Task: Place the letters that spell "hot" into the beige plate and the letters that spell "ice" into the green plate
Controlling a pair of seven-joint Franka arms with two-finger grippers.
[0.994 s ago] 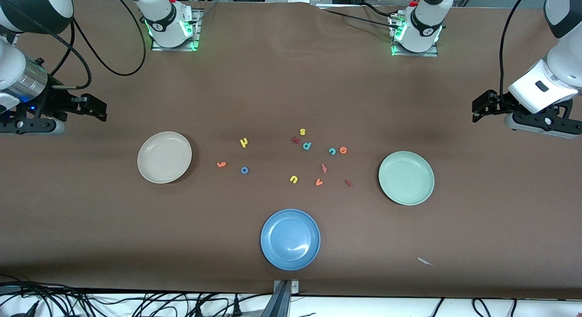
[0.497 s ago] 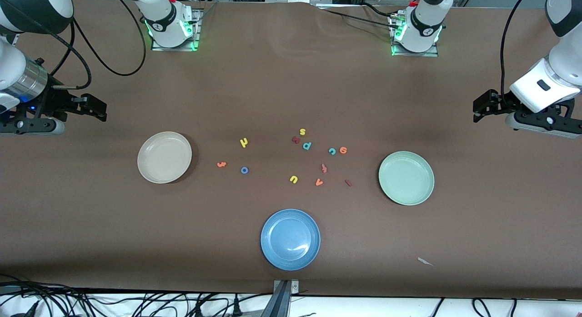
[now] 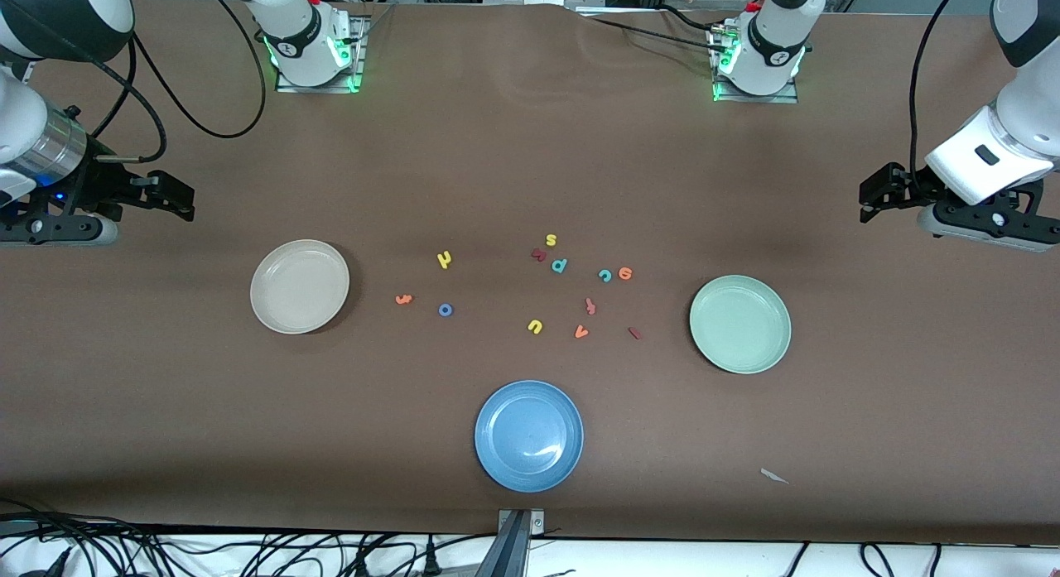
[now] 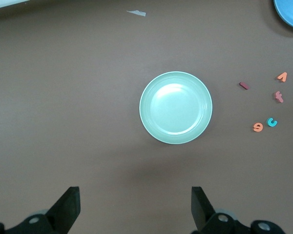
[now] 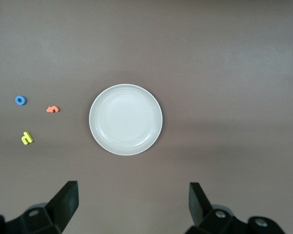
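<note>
Both hands wait released and empty: left hand (image 3: 871, 198) by the green plate (image 3: 740, 324), right hand (image 3: 184, 204) by the beige plate (image 3: 300, 286), letters unsorted between.

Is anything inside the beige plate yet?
No. The beige plate is bare across its whole inside, seen from above in the right wrist view too. What lies under it is covered by the plate itself.

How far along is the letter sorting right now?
Nothing is sorted yet: the beige plate and green plate hold nothing. Nothing is in hand; the left gripper and right gripper are open. The h, o, t, i, c, e remain on the table.
</note>
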